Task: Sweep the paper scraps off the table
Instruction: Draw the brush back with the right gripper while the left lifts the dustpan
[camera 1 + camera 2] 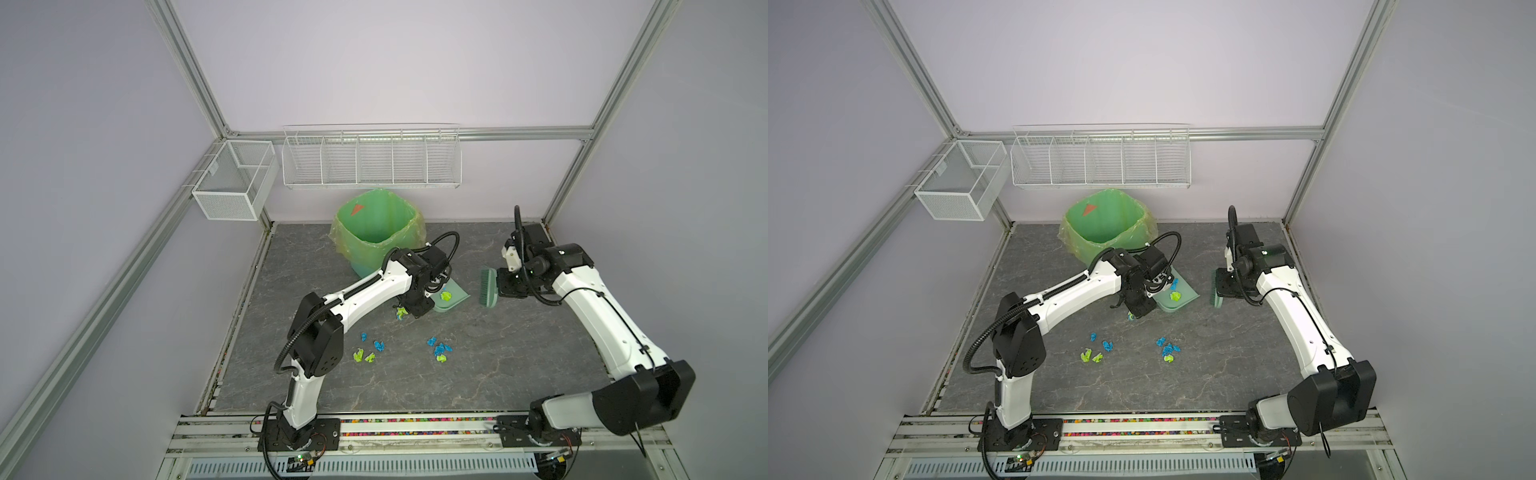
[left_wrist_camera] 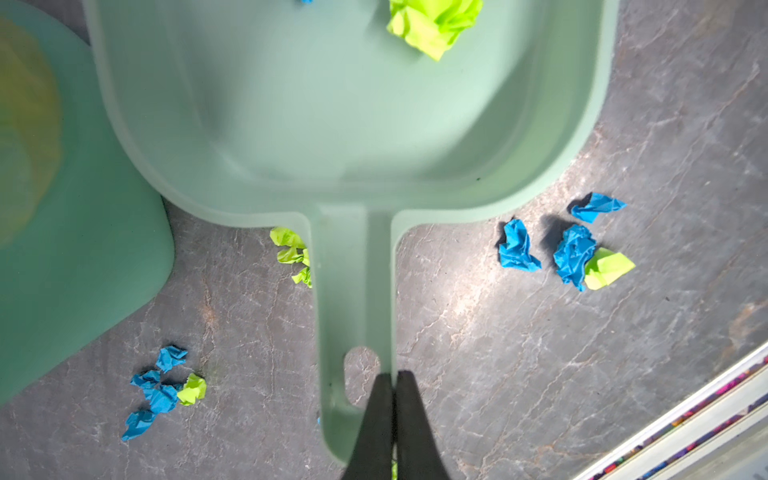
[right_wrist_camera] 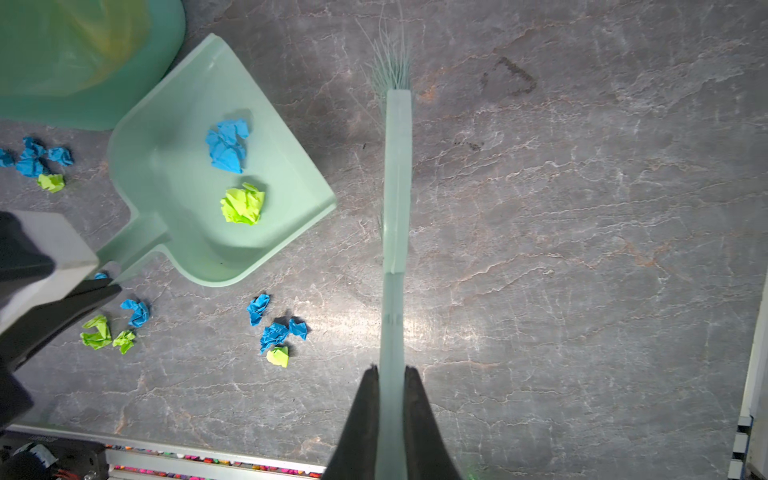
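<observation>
While the left claw [image 2: 392, 376] pinches the pan [image 2: 332, 124] by its handle and the right claw [image 3: 391, 370] clamps the brush [image 3: 397, 187], two scraps [image 3: 243, 203] sit in the pan, the rest on the table [image 2: 540, 353] either side of the left claw, so sweeping looks part-done: next, brush those clusters panward.

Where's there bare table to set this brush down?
Free: the table between the brush and the right rail, and the near strip between the paper scraps and the front rail. Crowded: the middle, with scraps, dustpan and bin.
</observation>
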Robot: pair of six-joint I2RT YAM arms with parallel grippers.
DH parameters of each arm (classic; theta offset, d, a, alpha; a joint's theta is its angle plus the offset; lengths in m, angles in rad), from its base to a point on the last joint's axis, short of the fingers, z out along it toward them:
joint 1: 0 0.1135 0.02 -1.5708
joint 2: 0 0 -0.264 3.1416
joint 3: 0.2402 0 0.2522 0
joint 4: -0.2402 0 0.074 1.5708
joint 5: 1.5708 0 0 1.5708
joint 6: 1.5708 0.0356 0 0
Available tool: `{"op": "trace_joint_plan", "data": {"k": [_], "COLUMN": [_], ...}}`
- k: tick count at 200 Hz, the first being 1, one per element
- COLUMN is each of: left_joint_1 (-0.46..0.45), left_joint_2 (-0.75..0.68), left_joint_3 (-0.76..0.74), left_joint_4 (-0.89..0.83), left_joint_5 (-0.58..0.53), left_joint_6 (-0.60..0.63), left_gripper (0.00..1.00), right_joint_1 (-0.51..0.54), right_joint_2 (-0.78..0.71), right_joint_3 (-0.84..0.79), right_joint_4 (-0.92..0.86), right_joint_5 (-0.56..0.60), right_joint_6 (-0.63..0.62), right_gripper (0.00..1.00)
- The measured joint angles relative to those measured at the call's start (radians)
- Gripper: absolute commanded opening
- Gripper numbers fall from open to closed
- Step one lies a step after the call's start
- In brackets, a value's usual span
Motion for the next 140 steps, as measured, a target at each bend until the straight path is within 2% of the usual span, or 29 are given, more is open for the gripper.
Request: {"op": "trace_joint_plan", "data": {"k": [104, 140], "left_joint_1": [-0.024, -0.024], "left_joint_2": [-0.006, -0.011], "left_joint_3": [0.008, 0.069], "left_joint_4": [0.027, 0.013], "left_joint_5": [0.059, 0.097], "left_joint_6": [-0.109, -0.145], "left_gripper": [0.0, 0.0], "right_joint_1": [-0.082, -0.091], "right_joint_2": [-0.1, -0.127], "right_joint_3": [-0.042, -0.066], "right_joint_4": [-0.007, -0.006], "right_joint_5": [0.034, 0.037], "right_joint_6": [-0.001, 0.0], "right_gripper": [0.07, 0.07]}}
